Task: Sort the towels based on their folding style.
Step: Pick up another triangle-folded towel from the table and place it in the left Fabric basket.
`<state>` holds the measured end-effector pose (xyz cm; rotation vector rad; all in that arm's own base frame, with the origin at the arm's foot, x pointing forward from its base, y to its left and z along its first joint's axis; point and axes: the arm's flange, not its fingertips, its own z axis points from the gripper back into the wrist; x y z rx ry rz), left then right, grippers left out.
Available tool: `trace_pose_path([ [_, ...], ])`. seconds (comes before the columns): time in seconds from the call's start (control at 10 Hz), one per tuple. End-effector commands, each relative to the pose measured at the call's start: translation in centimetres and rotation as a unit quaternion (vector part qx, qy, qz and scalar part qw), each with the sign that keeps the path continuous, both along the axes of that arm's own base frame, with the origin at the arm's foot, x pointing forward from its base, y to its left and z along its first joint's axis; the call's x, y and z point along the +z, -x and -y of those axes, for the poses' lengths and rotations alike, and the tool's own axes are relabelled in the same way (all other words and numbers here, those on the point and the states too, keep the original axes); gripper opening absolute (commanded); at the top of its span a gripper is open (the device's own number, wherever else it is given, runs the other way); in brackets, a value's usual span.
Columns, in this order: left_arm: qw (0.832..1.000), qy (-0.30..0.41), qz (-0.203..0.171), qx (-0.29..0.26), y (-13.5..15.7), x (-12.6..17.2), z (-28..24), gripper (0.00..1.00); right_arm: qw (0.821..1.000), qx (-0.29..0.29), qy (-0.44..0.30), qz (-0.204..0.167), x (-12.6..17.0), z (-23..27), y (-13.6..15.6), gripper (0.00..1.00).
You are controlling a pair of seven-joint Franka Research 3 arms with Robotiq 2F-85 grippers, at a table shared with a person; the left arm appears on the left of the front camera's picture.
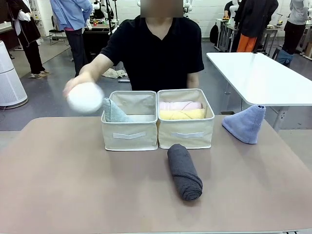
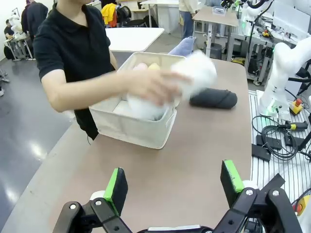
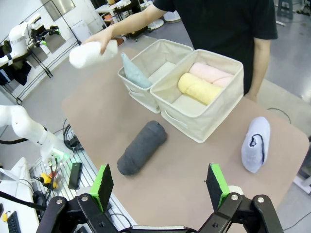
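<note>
Our left gripper [image 2: 174, 182] and right gripper [image 3: 160, 179] stand jaws apart, empty.
Dark grey roll [image 1: 185, 171] nearest; behind it, bins [image 1: 129, 141] hold green cone [image 1: 113, 111], yellow roll [image 1: 182, 114], pink roll [image 1: 179, 105]; blue cone [image 1: 245, 124] at 2 o'clock; a hand [image 1: 74, 84] holds white roll [image 1: 86, 98] at 10 o'clock.

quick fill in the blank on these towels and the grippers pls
1. The white towel is held in the person's ____.
2. In the bin, the yellow towel lies beside a ____ one.
3. The dark grey towel lies on the ____.
4. The left gripper and right gripper are both ____.
Missing words: hand; pink; table; open.
</note>
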<state>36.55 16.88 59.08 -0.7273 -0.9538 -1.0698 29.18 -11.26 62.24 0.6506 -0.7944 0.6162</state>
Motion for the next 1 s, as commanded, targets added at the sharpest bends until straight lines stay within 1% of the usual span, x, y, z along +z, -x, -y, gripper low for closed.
trace_pose_path([
  [0.0,1.0,0.003,0.008,0.001,-0.1,0.2,0.0,1.0,1.0,0.009,-0.01,0.007,-0.2,-0.1,-0.2,1.0],
  [0.5,1.0,0.003,0.008,0.001,-0.1,0.2,0.0,1.0,1.0,0.009,-0.01,0.007,-0.2,-0.1,-0.2,1.0],
  [0.6,1.0,0.003,0.008,0.001,-0.1,0.2,0.0,1.0,1.0,0.0,0.0,0.0,0.0,0.0,0.0,1.0],
  [0.7,1.0,0.003,0.008,0.001,-0.1,0.2,0.0,1.0,0.998,-0.049,0.047,0.004,1.4,-1.5,-1.1,1.0],
  [0.8,1.0,0.003,0.008,0.001,-0.1,0.2,0.0,1.0,0.992,-0.073,0.105,-0.01,2.7,-3.2,-2.7,1.0],
  [0.9,1.0,0.003,0.008,0.001,-0.1,0.2,0.0,1.0,0.978,-0.106,0.178,-0.02,3.5,-5.0,-4.5,1.0],
])
